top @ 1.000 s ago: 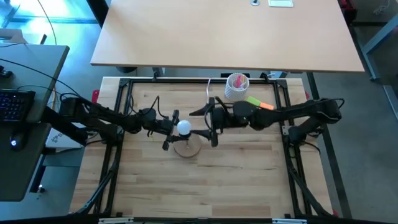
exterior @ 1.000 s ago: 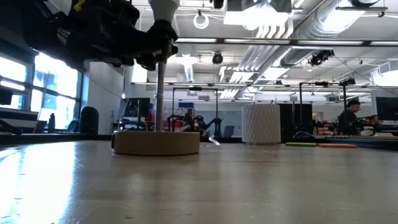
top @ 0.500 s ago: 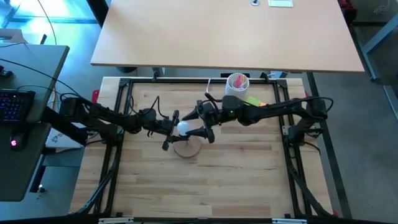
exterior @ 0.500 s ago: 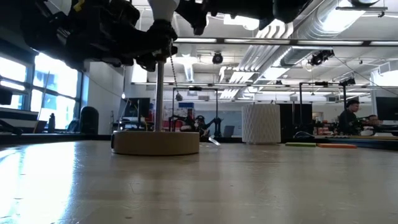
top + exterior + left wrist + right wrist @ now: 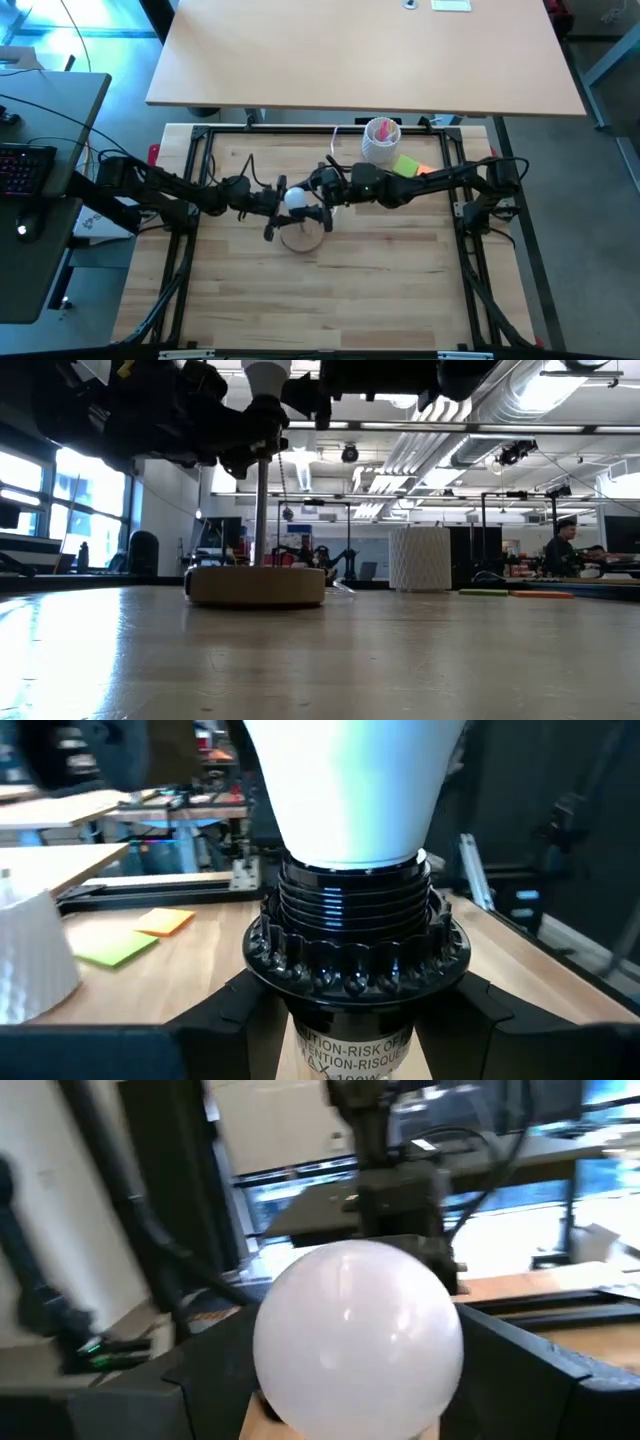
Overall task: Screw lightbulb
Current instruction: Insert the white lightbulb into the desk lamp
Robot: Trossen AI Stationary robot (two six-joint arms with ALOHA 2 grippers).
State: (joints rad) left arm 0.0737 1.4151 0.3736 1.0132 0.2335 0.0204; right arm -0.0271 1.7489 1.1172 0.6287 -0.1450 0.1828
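Item: lightbulb (image 5: 296,197), white, seated in the black socket (image 5: 357,935) atop the round wooden stand (image 5: 301,237) near the middle of the counter (image 5: 330,290). My left jaws (image 5: 278,208) pinch the socket just below the bulb. My right jaws (image 5: 318,199) stand spread on either side of the bulb's globe (image 5: 357,1337); whether they touch it I cannot tell. Also present: white ribbed cup (image 5: 380,137) and green and orange sticky notes (image 5: 412,165) near the counter's far edge.

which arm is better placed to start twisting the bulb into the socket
Right. The right gripper has open fingers straddling the lightbulb, while the left gripper is clamped on the black socket, steadying the stand.
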